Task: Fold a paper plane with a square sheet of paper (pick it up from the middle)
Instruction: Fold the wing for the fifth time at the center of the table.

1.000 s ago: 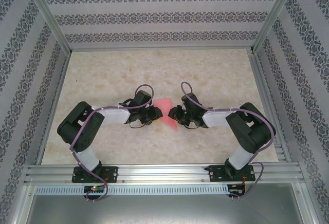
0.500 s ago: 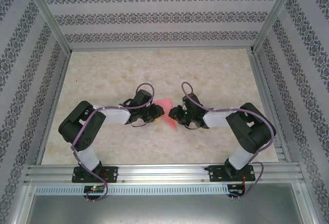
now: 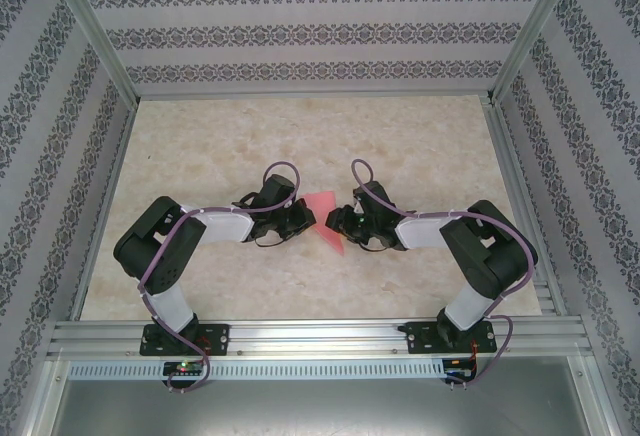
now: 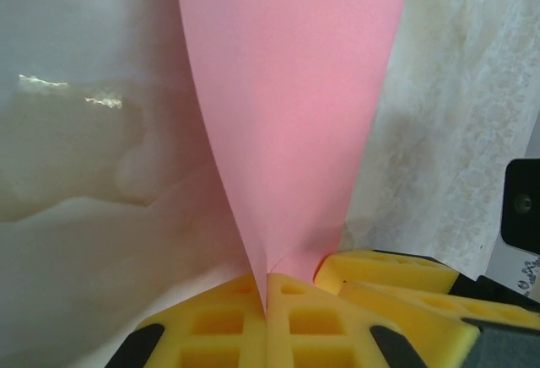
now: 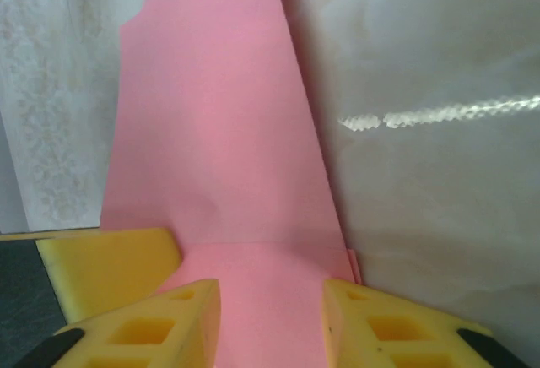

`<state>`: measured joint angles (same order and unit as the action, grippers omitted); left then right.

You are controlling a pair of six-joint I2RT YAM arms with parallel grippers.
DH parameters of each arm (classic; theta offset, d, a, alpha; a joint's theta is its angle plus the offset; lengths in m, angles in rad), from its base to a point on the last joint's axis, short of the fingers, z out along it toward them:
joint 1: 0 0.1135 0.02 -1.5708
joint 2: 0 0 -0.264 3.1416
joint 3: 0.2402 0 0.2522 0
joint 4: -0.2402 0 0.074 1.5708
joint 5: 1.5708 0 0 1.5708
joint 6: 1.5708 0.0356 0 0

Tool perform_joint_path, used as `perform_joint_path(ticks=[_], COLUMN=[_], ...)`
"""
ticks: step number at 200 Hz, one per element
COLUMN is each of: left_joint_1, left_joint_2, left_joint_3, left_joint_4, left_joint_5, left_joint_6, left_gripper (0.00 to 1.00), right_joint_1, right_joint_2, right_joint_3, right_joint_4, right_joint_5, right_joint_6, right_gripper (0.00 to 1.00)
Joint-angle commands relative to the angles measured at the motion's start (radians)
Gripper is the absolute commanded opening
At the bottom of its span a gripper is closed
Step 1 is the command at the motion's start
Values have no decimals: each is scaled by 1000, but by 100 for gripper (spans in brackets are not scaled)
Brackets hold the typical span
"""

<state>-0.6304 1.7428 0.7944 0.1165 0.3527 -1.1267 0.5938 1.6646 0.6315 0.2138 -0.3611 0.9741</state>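
Left wrist view showed my left gripper (image 4: 266, 296) clenched on a tip of the salmon-pink sheet (image 4: 287, 115), which curled up from the pinch like a cone: thin, light, floppy stuff, I judged, quick to crease or tear, best nipped gently along a fold or edge. It sat near the middle of the table (image 3: 420, 136), between both tools. My right gripper (image 5: 268, 305) stood parted astride the sheet's flat end, and the left gripper's finger (image 5: 110, 271), just beside it, was all that crowded a fresh hold.
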Motion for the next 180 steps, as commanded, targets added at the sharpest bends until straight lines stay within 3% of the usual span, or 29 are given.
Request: perform_joint_path(ticks=[1, 35, 65, 92, 145, 180], left_joint_1=[-1, 4, 17, 33, 52, 55], left_joint_2=[-43, -121, -203, -262, -419, -450], left_joint_3=[4, 1, -14, -41, -87, -92], left_joint_4=[-28, -138, -225, -267, -346, -371], left_joint_5=[-36, -117, -196, -240, -354, -371], left_joint_6=[28, 50, 56, 47, 35, 37], left_gripper=[2, 1, 1, 1, 1, 2], right_joint_1=[5, 15, 80, 143, 197, 193], right_joint_2=[-22, -118, -157, -170, -214, -234], right_joint_3=[22, 96, 159, 152, 53, 52], right_joint_4=[-74, -179, -274, -242, -52, -59], right_joint_5=[77, 168, 330, 428, 477, 472], right_joint_6=[-118, -268, -416, -520, -629, -617], right_gripper=[44, 64, 79, 82, 83, 84])
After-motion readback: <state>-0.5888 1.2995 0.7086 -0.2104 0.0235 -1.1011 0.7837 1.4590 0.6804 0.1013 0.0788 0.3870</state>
